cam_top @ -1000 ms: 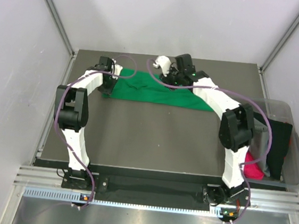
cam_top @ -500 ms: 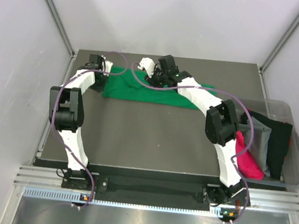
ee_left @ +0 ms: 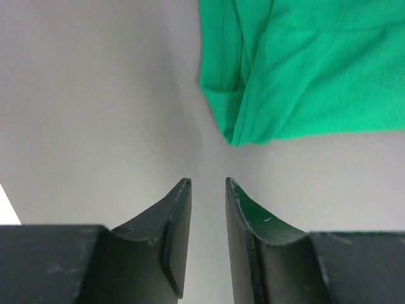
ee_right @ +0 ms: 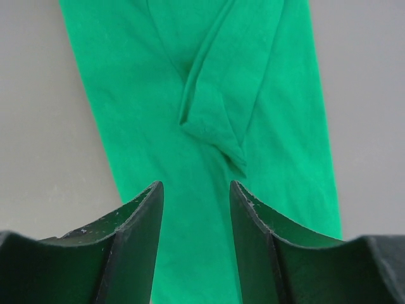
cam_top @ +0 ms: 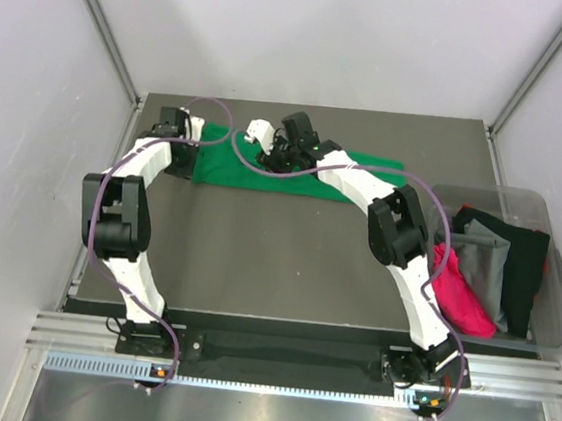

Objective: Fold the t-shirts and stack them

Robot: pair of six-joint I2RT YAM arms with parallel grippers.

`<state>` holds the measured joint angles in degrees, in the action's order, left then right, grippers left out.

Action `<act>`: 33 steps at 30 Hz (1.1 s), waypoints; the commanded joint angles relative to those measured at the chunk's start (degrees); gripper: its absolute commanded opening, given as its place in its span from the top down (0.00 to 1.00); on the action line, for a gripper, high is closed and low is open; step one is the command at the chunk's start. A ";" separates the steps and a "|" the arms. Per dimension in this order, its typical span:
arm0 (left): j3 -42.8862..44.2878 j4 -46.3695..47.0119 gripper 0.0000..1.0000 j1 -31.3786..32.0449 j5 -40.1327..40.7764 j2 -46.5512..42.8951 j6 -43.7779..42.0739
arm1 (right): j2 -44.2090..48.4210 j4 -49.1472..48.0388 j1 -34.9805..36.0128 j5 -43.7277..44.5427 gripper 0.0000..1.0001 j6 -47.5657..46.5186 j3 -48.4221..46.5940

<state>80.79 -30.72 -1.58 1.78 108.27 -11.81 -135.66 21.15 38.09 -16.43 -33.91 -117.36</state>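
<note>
A bright green t-shirt [cam_top: 345,177] lies flat as a folded band along the far side of the table. My right gripper [cam_top: 272,154] hovers over its left half. In the right wrist view that gripper [ee_right: 195,187] is open with nothing between the fingers, and the green cloth [ee_right: 145,114] with a folded-in sleeve [ee_right: 221,95] lies below and ahead. My left gripper [cam_top: 182,158] is just off the shirt's left end. Its jaws [ee_left: 207,183] stand a little apart over bare table, empty, with the shirt's corner [ee_left: 316,76] ahead to the right.
A clear plastic bin [cam_top: 550,329] stands at the table's right edge. It holds a magenta-pink t-shirt [cam_top: 458,295], a grey one [cam_top: 489,261] and a black one [cam_top: 526,267]. White walls close in the table on three sides.
Both arms have swung to the left. The left gripper has come off the shirt's left end onto bare table. The right gripper has moved along the shirt and its jaws have spread wider.
</note>
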 commanded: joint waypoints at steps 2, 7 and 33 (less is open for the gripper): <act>-3.61 3.56 0.67 -2.80 -4.15 -7.54 3.72 | -1.89 -4.53 1.73 -3.17 0.53 -0.02 -5.07; -6.96 5.14 0.67 -4.04 -5.47 -11.84 4.34 | -4.52 -5.33 2.08 -3.61 0.52 -0.01 -7.61; -11.10 6.99 0.67 -5.18 -7.41 -13.26 5.22 | -11.21 -5.77 2.96 -2.21 0.60 1.13 -13.33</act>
<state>70.04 -26.48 -6.35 -4.67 97.01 -7.31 -145.27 17.54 39.38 -18.48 -32.99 -127.63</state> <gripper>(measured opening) 0.330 0.397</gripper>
